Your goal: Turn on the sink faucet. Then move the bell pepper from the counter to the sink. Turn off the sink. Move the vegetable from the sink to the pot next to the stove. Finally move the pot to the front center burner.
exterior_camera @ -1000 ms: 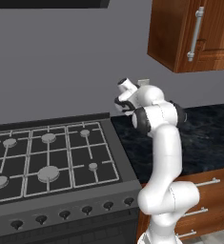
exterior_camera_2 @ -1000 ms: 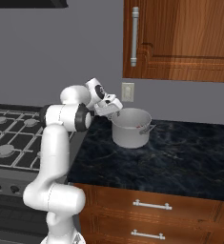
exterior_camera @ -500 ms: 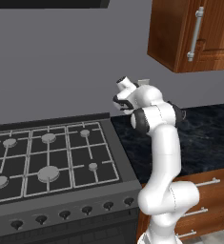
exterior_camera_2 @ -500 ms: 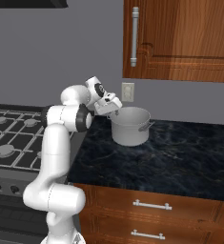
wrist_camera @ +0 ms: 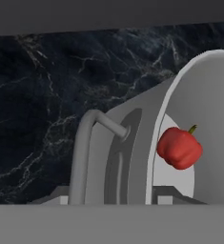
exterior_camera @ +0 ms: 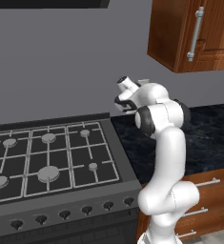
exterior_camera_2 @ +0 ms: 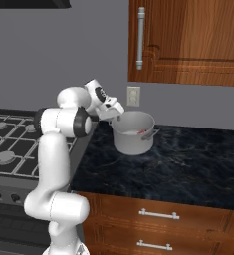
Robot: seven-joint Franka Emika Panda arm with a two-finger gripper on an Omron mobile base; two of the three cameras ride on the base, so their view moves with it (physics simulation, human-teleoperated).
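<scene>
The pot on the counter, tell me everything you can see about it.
The pot is a grey, metal-looking cylinder with an open top and no lid, standing upright on the dark marbled counter to the right of the stove. A looped handle sticks out from its side. A red bell pepper lies inside on the bottom. The tool is at the near rim, open around its wall.

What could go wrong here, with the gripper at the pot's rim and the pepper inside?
The gripper meets the pot only at its near rim, beside the handle; an off-centre lift could tilt it or let it slip.
A tilt could roll the loose pepper around inside.
The pot must cross onto the stove; a low carry might catch the grates.
</scene>
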